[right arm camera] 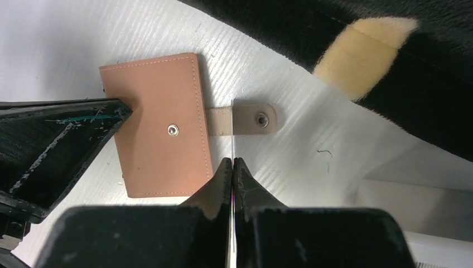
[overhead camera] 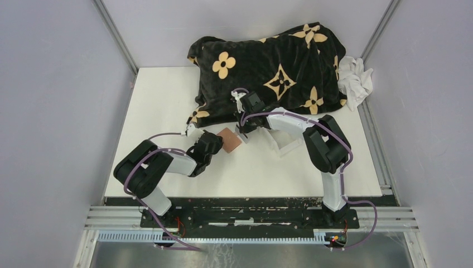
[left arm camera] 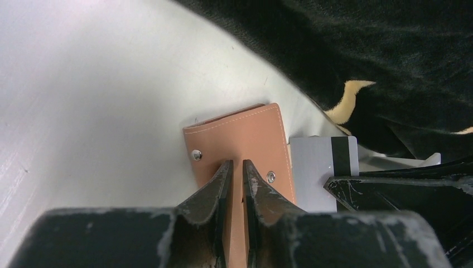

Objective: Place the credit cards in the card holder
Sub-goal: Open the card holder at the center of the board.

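Observation:
The tan leather card holder (overhead camera: pixel 229 139) lies on the white table in front of the blanket. My left gripper (overhead camera: pixel 218 143) is shut on its near edge; the left wrist view shows leather between the nearly closed jaws (left arm camera: pixel 235 166) and two snaps on the holder (left arm camera: pixel 240 137). My right gripper (overhead camera: pixel 241 132) is shut on a grey-silver credit card with a black stripe (left arm camera: pixel 319 164), held upright beside the holder's right edge. In the right wrist view the card is a thin edge-on line (right arm camera: pixel 231 131) between the jaws (right arm camera: pixel 232 162), next to the holder (right arm camera: pixel 159 128) and its snap strap (right arm camera: pixel 248 119).
A black blanket with tan flower patterns (overhead camera: pixel 273 67) is heaped at the back, close behind both grippers. A white cloth (overhead camera: pixel 355 78) lies at its right. A clear plastic tray (overhead camera: pixel 287 143) sits under the right arm. The left gripper's finger (right arm camera: pixel 61 131) shows at the holder's left.

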Controlling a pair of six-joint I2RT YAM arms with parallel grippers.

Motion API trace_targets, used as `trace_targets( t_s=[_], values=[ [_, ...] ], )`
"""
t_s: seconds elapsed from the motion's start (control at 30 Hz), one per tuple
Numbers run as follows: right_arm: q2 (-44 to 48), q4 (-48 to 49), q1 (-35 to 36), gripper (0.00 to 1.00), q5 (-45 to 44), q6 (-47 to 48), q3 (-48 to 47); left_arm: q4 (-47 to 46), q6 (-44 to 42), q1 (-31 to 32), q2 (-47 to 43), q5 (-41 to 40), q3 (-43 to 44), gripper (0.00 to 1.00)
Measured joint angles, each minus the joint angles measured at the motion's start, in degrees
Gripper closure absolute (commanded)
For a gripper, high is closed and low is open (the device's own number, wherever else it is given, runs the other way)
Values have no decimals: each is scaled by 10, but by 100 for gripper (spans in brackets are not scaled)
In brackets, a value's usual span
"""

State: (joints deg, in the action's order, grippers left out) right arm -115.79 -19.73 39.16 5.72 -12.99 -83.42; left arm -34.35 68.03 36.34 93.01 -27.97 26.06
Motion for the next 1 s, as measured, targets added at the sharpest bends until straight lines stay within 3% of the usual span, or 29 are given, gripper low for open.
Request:
trace_targets(
  t_s=[0.47,1.0],
  values=[
    [-2,66,-22,99,69,-72,34,-23,-18,-11,5,16,-7,81],
    [-2,90,-22,99,90,-100,49,17,-25,-16,-58,10,-37,77]
  ],
)
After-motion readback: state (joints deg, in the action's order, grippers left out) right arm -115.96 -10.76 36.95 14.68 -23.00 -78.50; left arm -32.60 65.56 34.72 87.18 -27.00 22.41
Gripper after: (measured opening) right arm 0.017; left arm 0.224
